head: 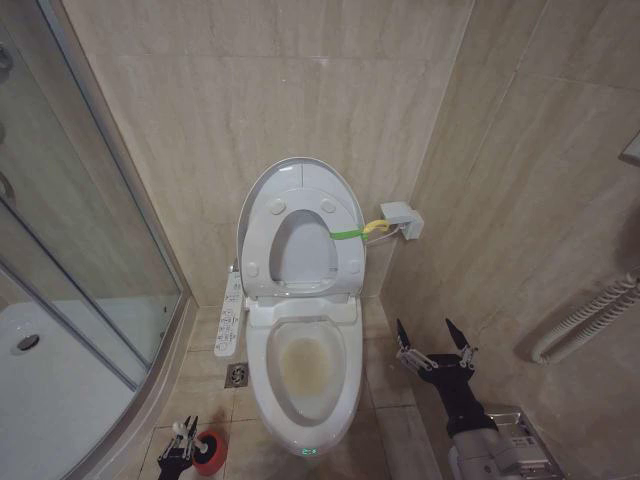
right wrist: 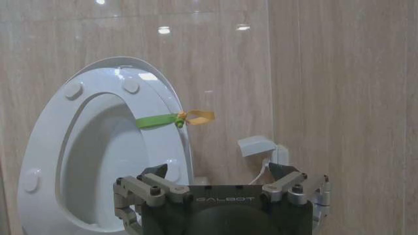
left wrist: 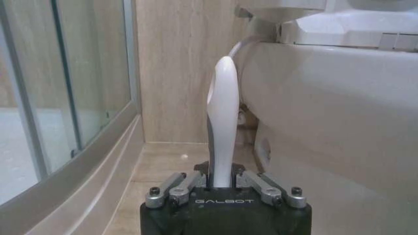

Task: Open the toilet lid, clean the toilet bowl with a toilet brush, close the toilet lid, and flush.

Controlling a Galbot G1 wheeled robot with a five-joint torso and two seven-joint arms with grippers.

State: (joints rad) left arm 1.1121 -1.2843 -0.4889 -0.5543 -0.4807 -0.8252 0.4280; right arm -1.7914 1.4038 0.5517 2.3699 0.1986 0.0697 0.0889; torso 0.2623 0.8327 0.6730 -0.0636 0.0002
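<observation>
My head cam looks down, facing the toilet bowl point(head: 305, 375) from its front. L wrist cam sits low, close beside it. R wrist cam faces the raised toilet lid point(right wrist: 104, 147); head cam shares that.

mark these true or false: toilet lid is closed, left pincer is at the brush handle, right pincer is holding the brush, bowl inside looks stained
1. The toilet lid is closed. False: it stands raised against the wall, with the seat up too.
2. The left pincer is closed around the toilet brush handle. True.
3. The right pincer holds the brush. False: it is open and empty, right of the toilet.
4. The toilet bowl has a yellowish stain inside. True.
</observation>
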